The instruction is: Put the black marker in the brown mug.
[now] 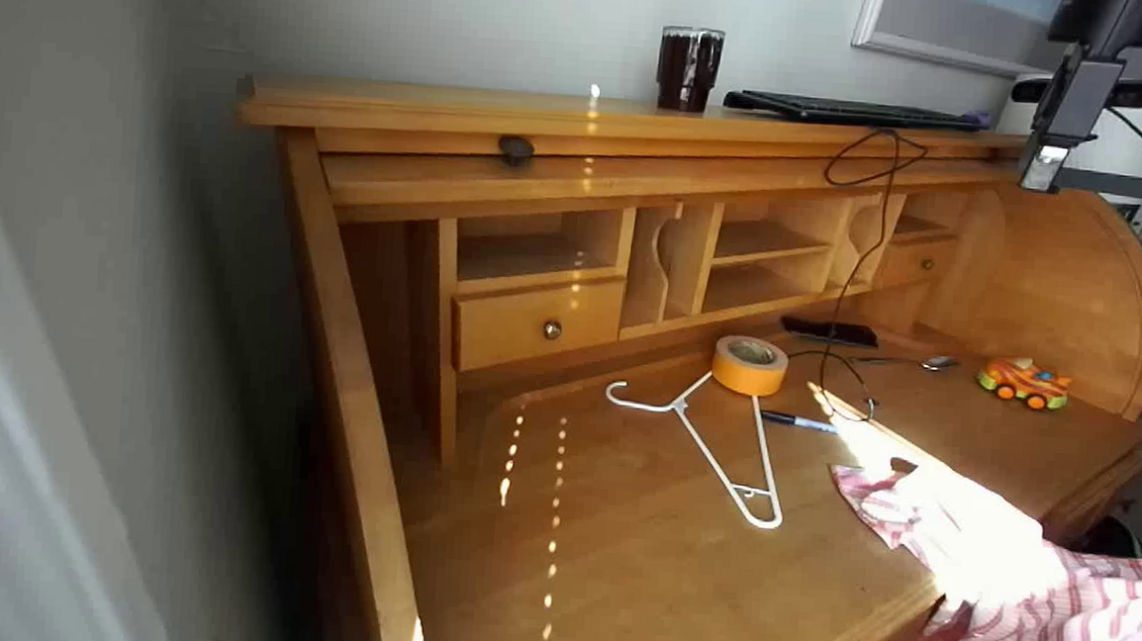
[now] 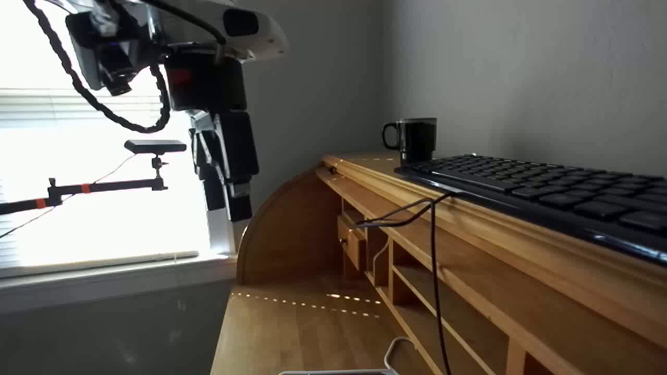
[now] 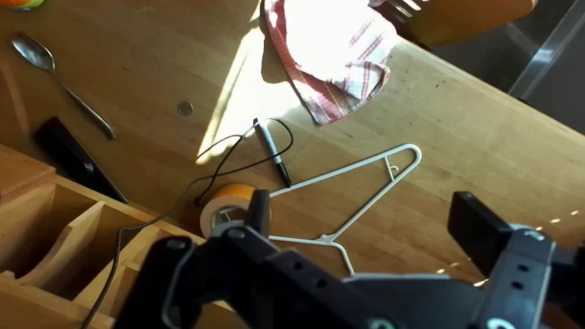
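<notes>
The black marker (image 3: pixel 270 142), with a black cap and a pale grey barrel, lies flat on the desk beside the orange tape roll. A thin cable crosses it, and its cap end touches or nearly touches the white hanger. It also shows in an exterior view (image 1: pixel 798 422). The glossy dark brown mug (image 1: pixel 688 70) stands upright on the desk's top shelf; its handle shows in an exterior view (image 2: pixel 419 138). The mug is out of the wrist view. My gripper (image 3: pixel 365 217) is open and empty, fingers wide apart, high above the desk; it also hangs pointing down in an exterior view (image 2: pixel 229 213).
A white hanger (image 3: pixel 365 208) and orange tape roll (image 3: pixel 235 191) lie near the marker. A keyboard (image 2: pixel 547 192) sits next to the mug, its cable (image 1: pixel 885 211) hanging down. A striped cloth (image 1: pixel 1041 577), spoon (image 3: pixel 34 52), black object (image 3: pixel 75 153) and toy car (image 1: pixel 1023 383) are also there.
</notes>
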Controlling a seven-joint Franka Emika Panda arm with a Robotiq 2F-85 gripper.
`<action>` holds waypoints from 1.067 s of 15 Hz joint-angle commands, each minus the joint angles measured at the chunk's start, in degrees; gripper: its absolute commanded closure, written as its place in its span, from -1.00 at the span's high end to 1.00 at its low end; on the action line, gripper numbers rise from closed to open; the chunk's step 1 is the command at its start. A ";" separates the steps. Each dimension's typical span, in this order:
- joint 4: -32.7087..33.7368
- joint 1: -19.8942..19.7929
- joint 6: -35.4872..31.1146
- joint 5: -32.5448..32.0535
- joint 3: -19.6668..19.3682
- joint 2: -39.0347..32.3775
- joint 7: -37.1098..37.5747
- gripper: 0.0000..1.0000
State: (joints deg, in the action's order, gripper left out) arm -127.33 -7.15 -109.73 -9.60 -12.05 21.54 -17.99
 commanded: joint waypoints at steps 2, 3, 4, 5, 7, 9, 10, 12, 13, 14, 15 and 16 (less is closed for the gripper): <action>0.15 -0.15 0.17 0.08 0.14 -0.05 -0.06 1.00; 0.15 -0.15 0.17 0.08 0.14 -0.05 -0.06 1.00; 0.15 -0.15 0.17 0.08 0.14 -0.05 -0.06 1.00; 0.15 -0.15 0.17 0.08 0.14 -0.05 -0.06 1.00; 0.15 -0.15 0.17 0.08 0.14 -0.05 -0.06 1.00; -0.33 -0.39 -4.84 -0.81 0.18 -2.99 1.38 1.00; -0.54 -0.43 -7.10 -0.94 0.09 -4.39 1.54 1.00; -0.49 -0.15 -10.75 0.58 -0.46 -7.95 0.67 1.00; -0.49 -0.11 -12.65 0.95 -0.60 -9.73 -0.06 1.00; -0.59 -0.07 -15.15 1.54 -0.83 -11.87 -1.10 1.00; -0.73 -0.25 -18.14 1.09 -0.75 -13.94 -1.77 1.00; -0.49 -0.64 -20.56 0.12 -0.45 -16.17 -1.04 1.00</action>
State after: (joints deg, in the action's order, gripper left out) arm -128.10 -7.21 -123.93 -9.26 -12.43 11.32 -18.01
